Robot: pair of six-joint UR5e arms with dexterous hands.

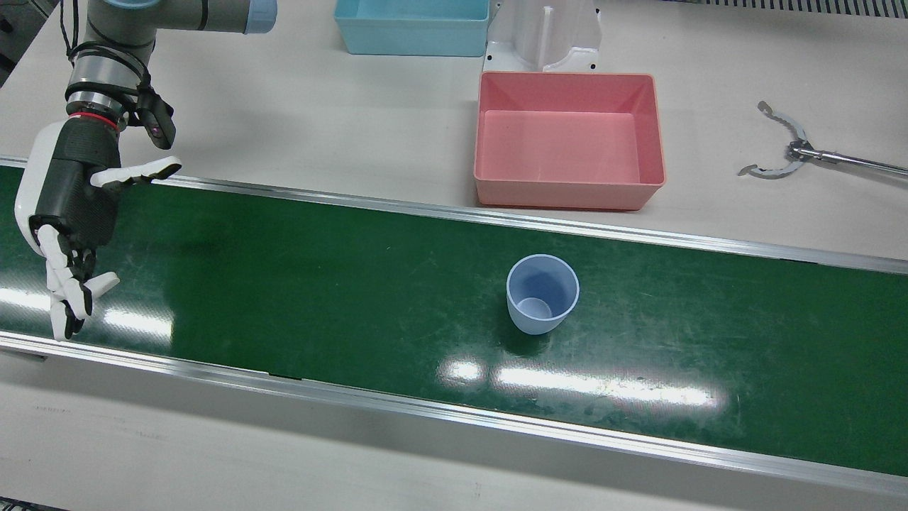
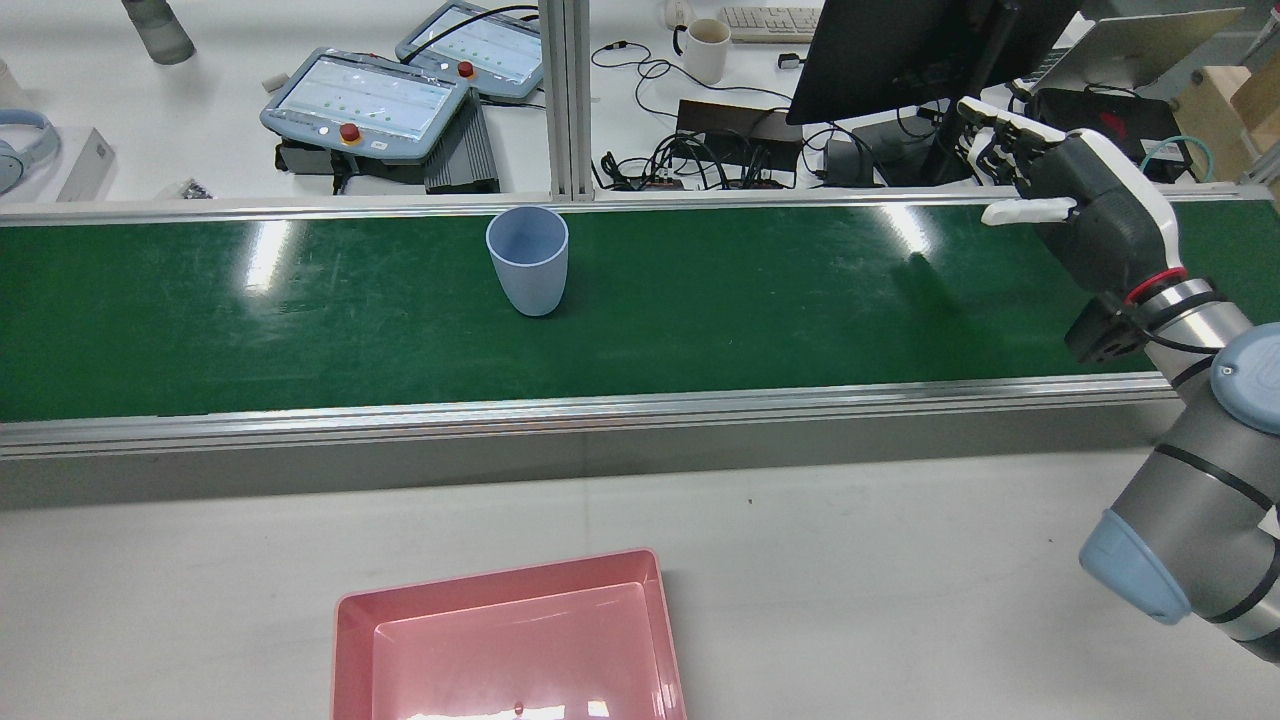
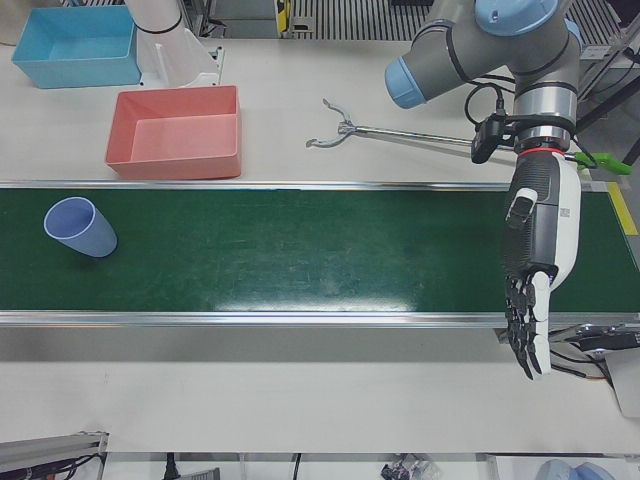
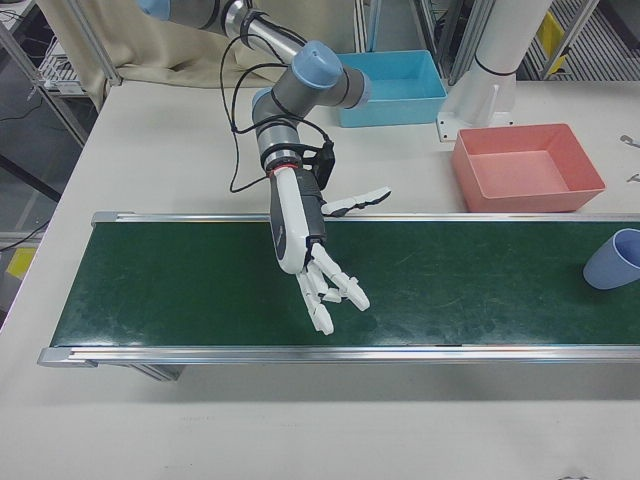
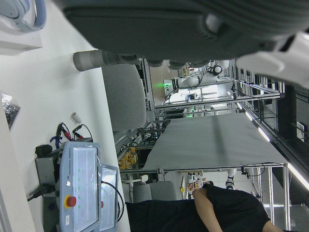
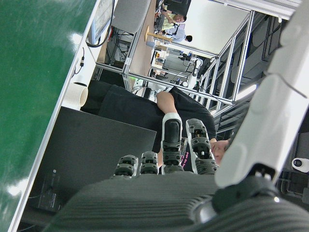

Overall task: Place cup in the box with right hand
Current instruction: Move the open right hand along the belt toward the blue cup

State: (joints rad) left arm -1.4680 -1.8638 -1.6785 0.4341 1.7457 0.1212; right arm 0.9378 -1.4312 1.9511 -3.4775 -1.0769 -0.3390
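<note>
A pale blue cup (image 1: pixel 542 294) is seen upright on the green belt (image 1: pixel 319 284), its mouth open upward, its wall plain and tapering toward a narrower base, with nothing inside. In the front view it stands a little right of the belt's middle, and the pink box (image 1: pixel 569 139) lies at about 12 o'clock from it, on the counter (image 1: pixel 319 113) just past the belt's far rail. The box is a shallow rectangular tray and is shown empty.

The right hand (image 1: pixel 67 220) is held over the belt's far left end in the front view, at roughly 9 o'clock from the cup and well apart from it. Its fingers (image 1: pixel 69 294) are spread and extended, with the thumb stuck out sideways, and nothing is held. The bare belt lies between this hand and the cup.

The left hand (image 3: pixel 538 265) is seen in the left-front view at the opposite end of the belt, fingers stretched straight and apart, nothing in its grasp.

A light blue bin (image 1: pixel 413 25) is set at about 11 o'clock from the box, beside a white pedestal (image 1: pixel 544 37). A metal reaching tool (image 1: pixel 801 150) with curved claws rests on the counter at 3 o'clock from the box, clear of it.
</note>
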